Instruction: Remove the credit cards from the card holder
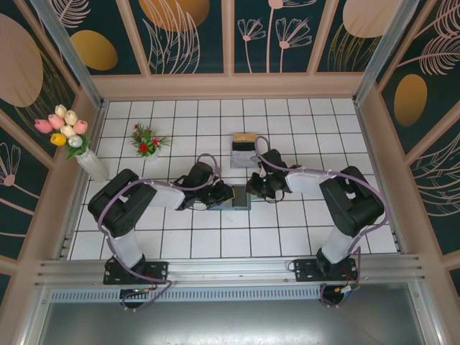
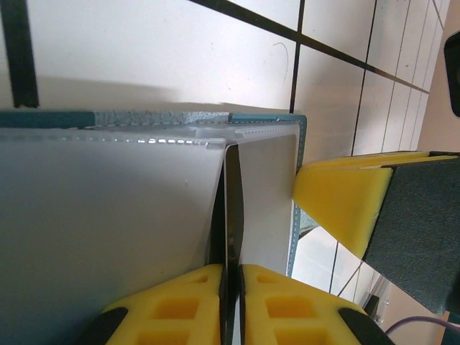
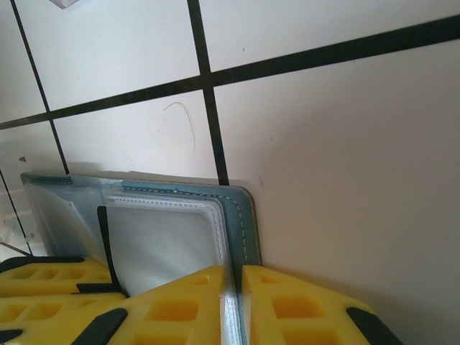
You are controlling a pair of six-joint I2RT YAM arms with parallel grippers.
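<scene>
Top view: dark teal folding card holder (image 1: 237,203) sits centre-frame, between left claw (image 1: 223,195) and right claw (image 1: 251,191). Left wrist: left claw (image 2: 231,287) is around its thin dark leaf, bottom centre. Right wrist: right claw (image 3: 236,302) clamps its stitched edge; better to spread gently.

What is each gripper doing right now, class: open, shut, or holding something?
Left gripper: jaws part open around a thin leaf of the card holder.
Right gripper: jaws shut on the card holder's edge.

Stand (image 1: 244,149) near, beyond card holder (image 1: 237,200)
</scene>
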